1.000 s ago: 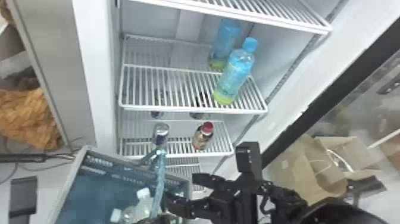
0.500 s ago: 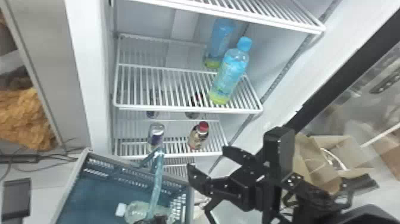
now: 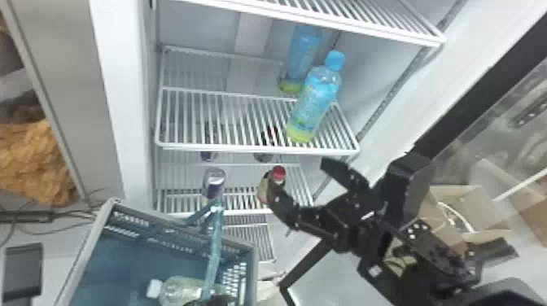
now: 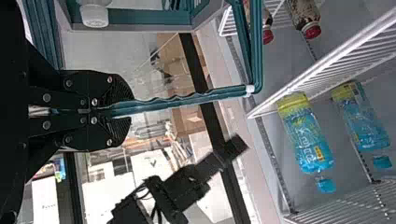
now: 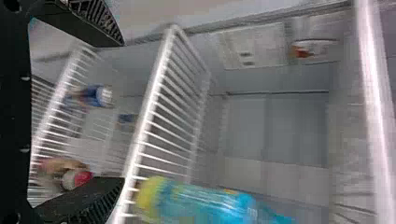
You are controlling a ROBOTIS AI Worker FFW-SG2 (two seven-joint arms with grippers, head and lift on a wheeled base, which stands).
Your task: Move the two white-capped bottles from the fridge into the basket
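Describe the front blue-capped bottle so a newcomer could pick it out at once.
In the fridge, find the wire shelf above the front can. At its right side stands the bottle, blue-capped with a yellow-green base. Unlike its twin behind, it stands near the shelf's front edge.

Head view looks down at shelves [image 3: 228, 148] that 2 wrist views share.

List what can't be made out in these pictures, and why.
Basket: near end cut off by the head view's bottom edge, so its full contents can't be told.
White-capped bottle: partly behind the basket handle, head view.
Rear lower drinks: mostly behind the middle shelf, head view.
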